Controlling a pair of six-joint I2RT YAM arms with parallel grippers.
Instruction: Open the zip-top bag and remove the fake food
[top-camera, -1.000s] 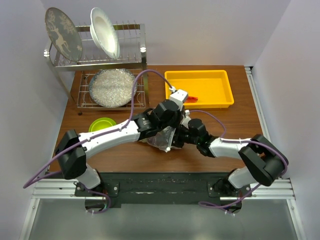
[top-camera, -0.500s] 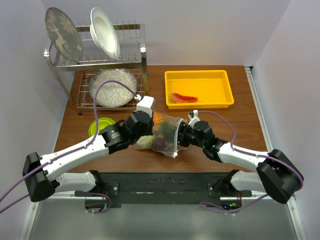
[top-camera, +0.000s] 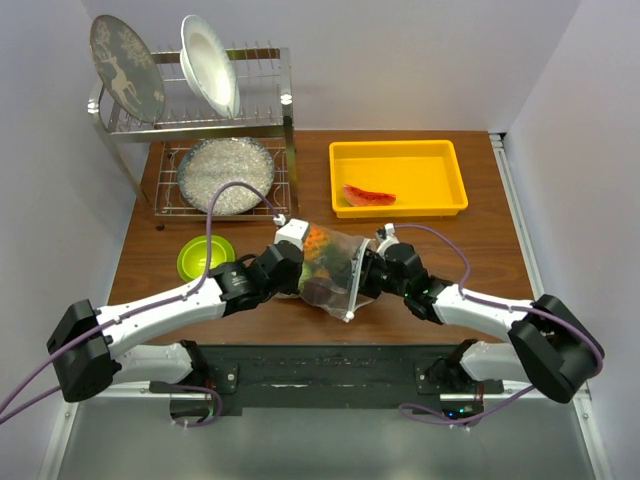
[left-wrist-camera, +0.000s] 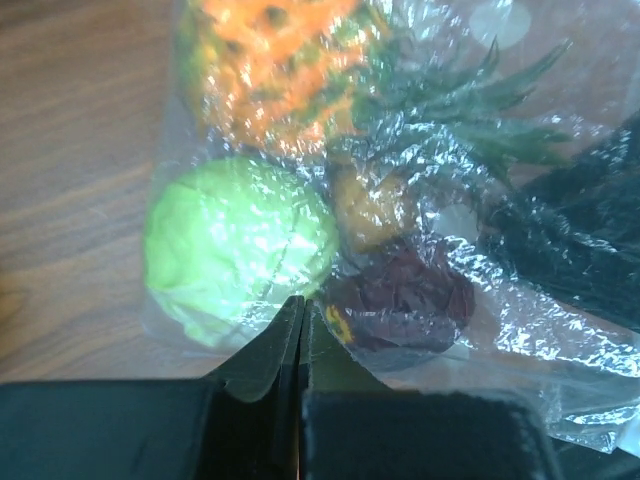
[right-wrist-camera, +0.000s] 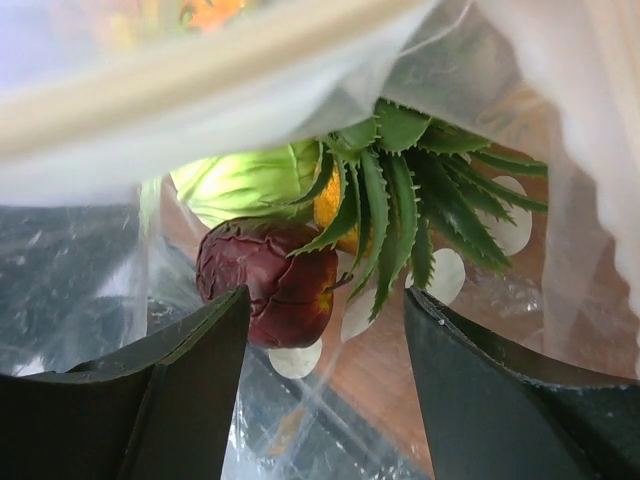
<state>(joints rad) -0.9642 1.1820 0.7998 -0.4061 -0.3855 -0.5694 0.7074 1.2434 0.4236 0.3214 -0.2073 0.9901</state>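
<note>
The zip-top bag (top-camera: 335, 268) lies mid-table between my grippers, clear and crinkly with white dots. My left gripper (top-camera: 291, 268) is at its left side; in the left wrist view its jaws (left-wrist-camera: 302, 308) are shut on nothing, above the bag. Through the film I see the orange pineapple (left-wrist-camera: 275, 60), a green round fruit (left-wrist-camera: 235, 245), a brownish fruit (left-wrist-camera: 370, 205) and a dark purple-red ball (left-wrist-camera: 400, 300). My right gripper (top-camera: 366, 270) is open at the bag's mouth (right-wrist-camera: 325, 335), under the zip strip (right-wrist-camera: 200, 85), facing the purple-red ball (right-wrist-camera: 265, 290) and pineapple leaves (right-wrist-camera: 400, 190). The red watermelon slice (top-camera: 368, 196) lies in the yellow tray (top-camera: 450, 205).
A lime-green bowl (top-camera: 205, 255) sits left of the bag, close to the left arm. A wire dish rack (top-camera: 200, 120) with plates stands at the back left. The yellow tray is at the back right.
My left gripper came back from over the yellow tray, leaving the watermelon slice there, to the bag's left side. The bag's fruits came into view once the arm had moved off.
</note>
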